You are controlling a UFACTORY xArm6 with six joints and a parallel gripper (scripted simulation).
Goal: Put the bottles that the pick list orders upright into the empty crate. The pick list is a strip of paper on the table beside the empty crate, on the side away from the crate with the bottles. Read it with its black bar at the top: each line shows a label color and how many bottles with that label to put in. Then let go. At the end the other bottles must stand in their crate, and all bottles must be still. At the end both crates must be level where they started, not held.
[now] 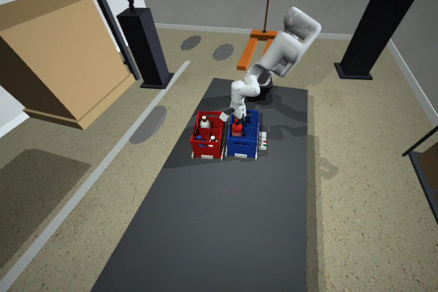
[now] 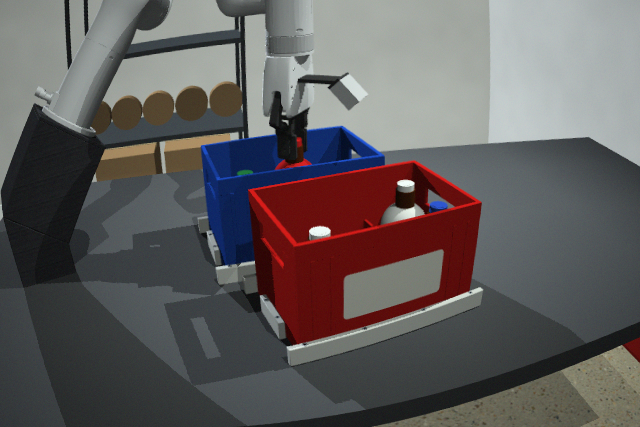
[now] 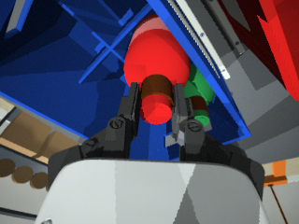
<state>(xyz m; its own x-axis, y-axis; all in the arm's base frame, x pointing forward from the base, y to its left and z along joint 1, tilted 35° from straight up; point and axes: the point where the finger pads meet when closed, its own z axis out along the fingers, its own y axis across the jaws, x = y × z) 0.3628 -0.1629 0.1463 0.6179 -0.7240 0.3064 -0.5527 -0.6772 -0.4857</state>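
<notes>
Only the wrist view shows the gripper clamped on the red bottle's brown neck beside a green bottle, while the exterior view shows it upright, cap up, sunk into the blue crate.

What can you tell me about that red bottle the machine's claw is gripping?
The red bottle has a rounded body covered in red, a brown neck and a red cap. It hangs upright, mostly sunk inside the blue crate, so only its shoulder and neck show above the rim. The gripper is shut on its neck, one black finger on each side. A green-labelled bottle stands close beside it. Whether its base touches the crate floor is hidden.
</notes>
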